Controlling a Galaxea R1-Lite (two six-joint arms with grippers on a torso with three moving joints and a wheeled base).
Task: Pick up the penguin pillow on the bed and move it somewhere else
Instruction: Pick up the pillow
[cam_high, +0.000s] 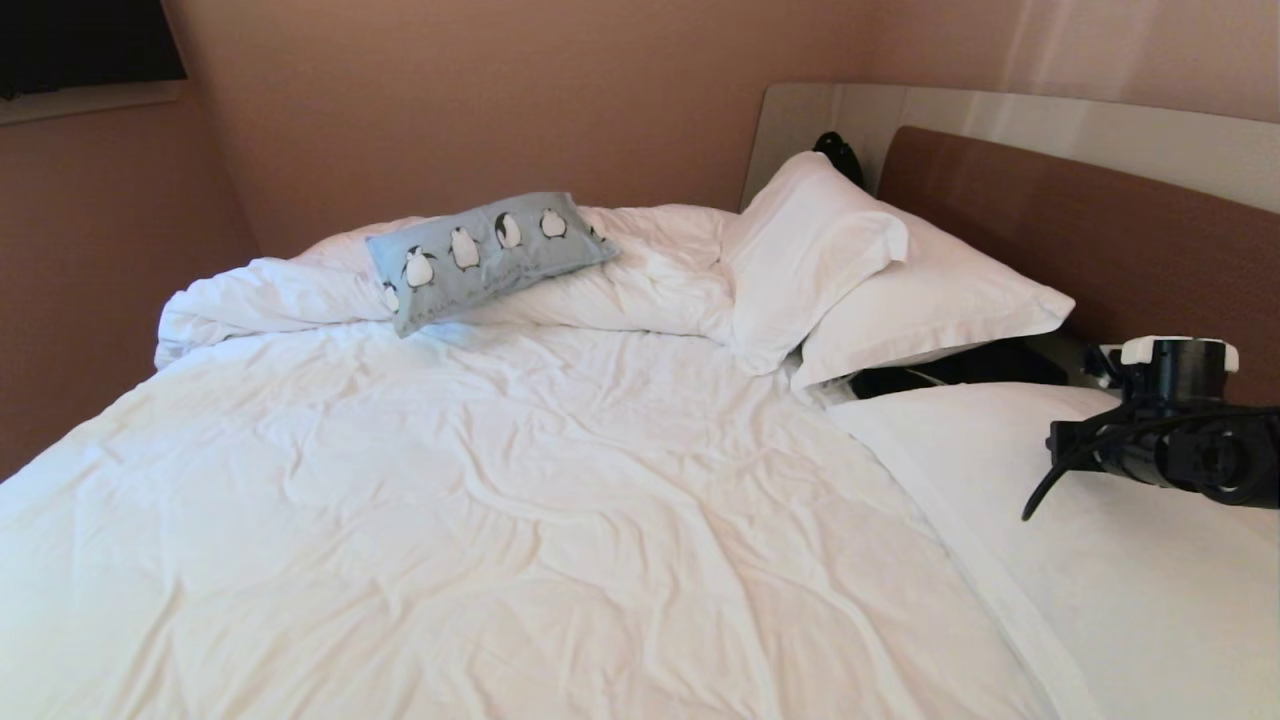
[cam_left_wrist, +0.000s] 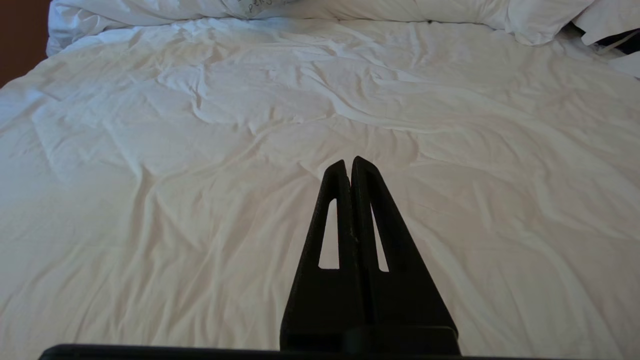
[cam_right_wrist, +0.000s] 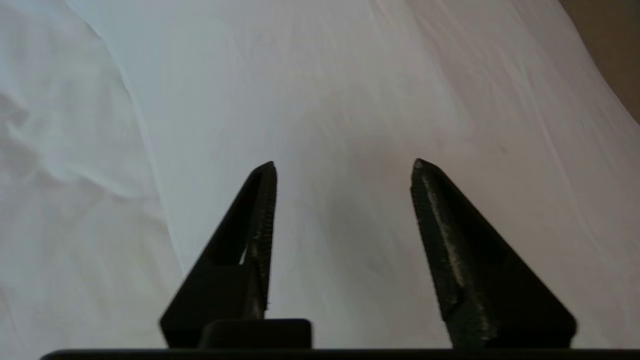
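Light-blue fabric printed with black-and-white penguins marks the penguin pillow (cam_high: 488, 255), which lies in the upper left-centre of the head view. It rests tilted on the bunched ridge of the white duvet (cam_high: 300, 290) at the far side of the bed (cam_high: 520, 520), well apart from both arms. Two plain white pillows (cam_high: 860, 280) lean against the brown headboard (cam_high: 1090, 240) to its right; a third white pillow (cam_high: 1100, 560) fills the lower right of the frame.

Assessment of the step in hand: the reach has not yet got to the cushion. The approach would best cross the flat sheet toward the upper left of the head view, arrive over the cushion's near long edge, and pinch the cushion alone. The ridge beneath it is loose cloth and, in my judgement, liable to be caught in the same pinch.

Right gripper (cam_right_wrist: 344, 167): its fingers stand parted with a clear gap. Nothing lies between them and they touch nothing; only plain white bedding shows beyond the tips. In the head view its arm (cam_high: 1170, 430) sits at the right edge, over the third pillow.

Left gripper (cam_left_wrist: 350, 162): fingers pressed together, empty, pointing across the rumpled sheet; the arm appears parked.
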